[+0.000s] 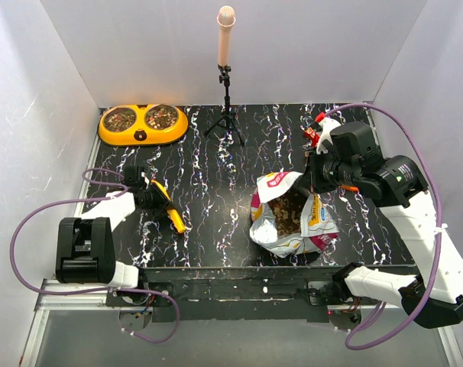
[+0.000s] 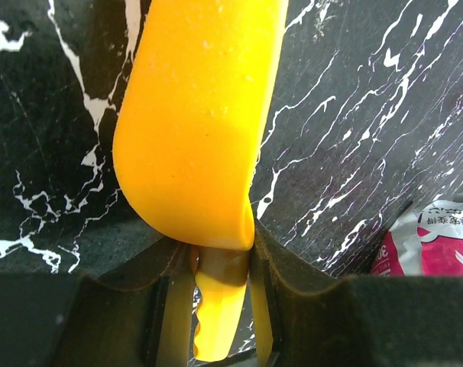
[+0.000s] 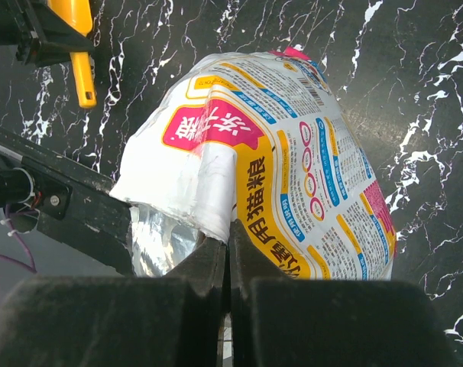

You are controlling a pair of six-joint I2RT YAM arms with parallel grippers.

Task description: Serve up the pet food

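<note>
Pinching the top edge of the bag point(image 3: 293, 153), the right gripper point(image 3: 229, 237) is closed tight on it. The pet food point(image 1: 285, 208) lies inside the open bag, just beside those fingers. The left gripper point(image 2: 222, 267) clamps the handle of the scoop point(image 2: 201, 115), well apart from the food.

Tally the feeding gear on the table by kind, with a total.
orange double bowl: 1
yellow-orange scoop: 1
pet food bag: 1
Total: 3
</note>
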